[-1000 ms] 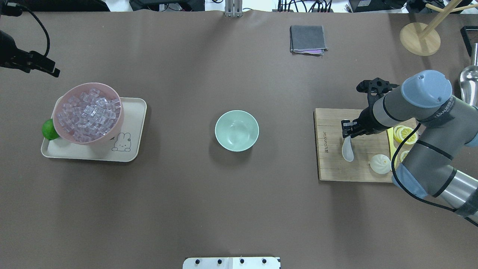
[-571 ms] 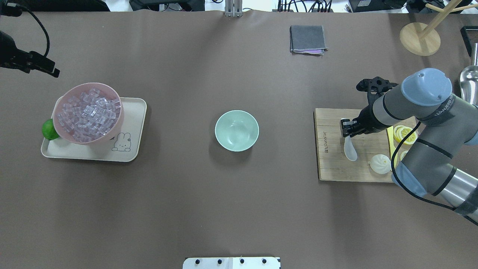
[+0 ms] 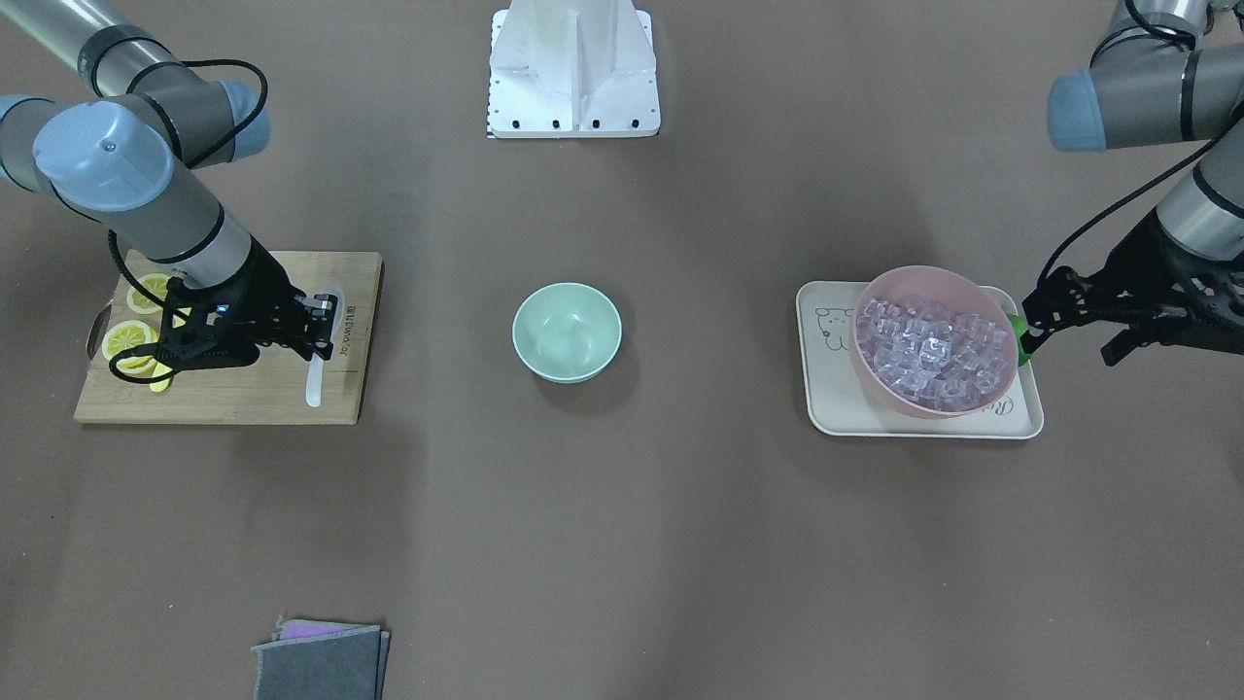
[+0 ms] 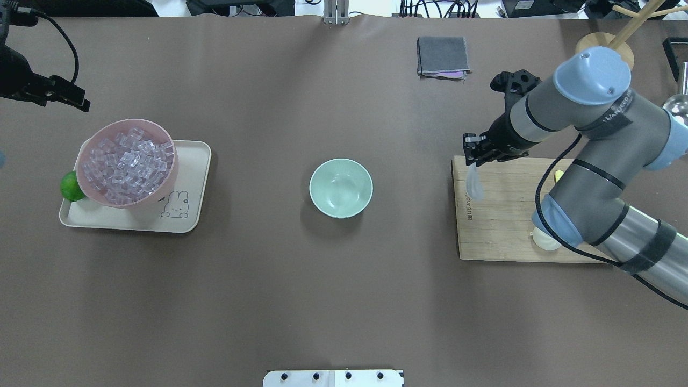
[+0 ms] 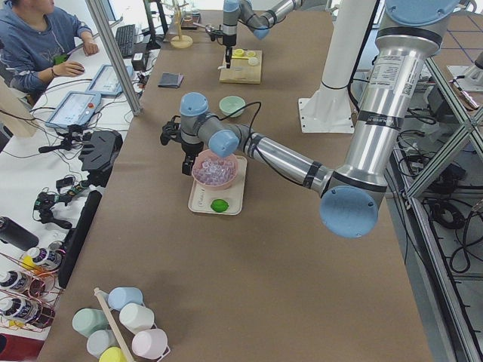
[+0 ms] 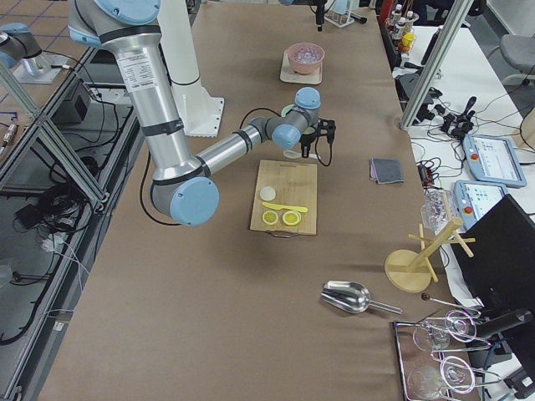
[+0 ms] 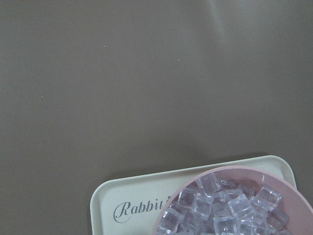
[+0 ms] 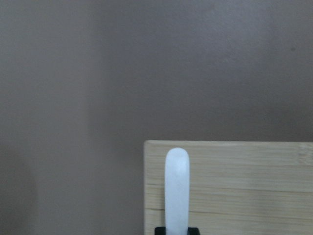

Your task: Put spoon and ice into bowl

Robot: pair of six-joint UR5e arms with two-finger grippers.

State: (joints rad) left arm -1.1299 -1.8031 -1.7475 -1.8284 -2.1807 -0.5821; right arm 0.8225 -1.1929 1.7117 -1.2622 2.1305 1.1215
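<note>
Spoon (image 4: 474,184) pinched by its handle in closed right hand (image 4: 473,157), roughly level over cutting board (image 4: 505,226). Carrying step, seemingly. Next: across to bowl (image 4: 341,188), well off toward bench middle, then lower, release. Left hand (image 3: 1069,345) spread open beside ice (image 3: 933,345).

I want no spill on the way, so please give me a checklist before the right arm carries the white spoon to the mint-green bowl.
1. Small white soup spoon clamped in right pincer: ok.
2. Spoon held clear of wooden cutting board: cannot tell.
3. Round mint-green bowl upright, empty: ok.
4. Left pincer far from that bowl, beside pink bowl of ice cubes: ok.
5. Left pincer open for ice: ok.
</note>
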